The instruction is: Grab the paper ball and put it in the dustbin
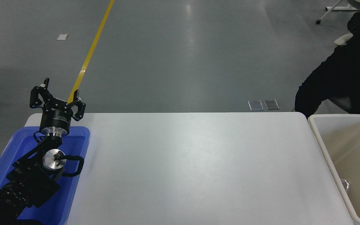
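The dustbin (319, 137), a large cream-white tub with beige inner walls, stands at the table's right end, cut off by the picture's right edge. The paper ball is out of view. My left gripper (60, 89) is open and empty, parked above the far end of the blue tray at the left. My right arm and gripper are out of view.
A blue plastic tray (80, 147) lies at the table's left end under my left arm. A person in dark clothes (339, 78) sits beyond the table's far right corner. A small clear thing (345, 184) lies inside the dustbin.
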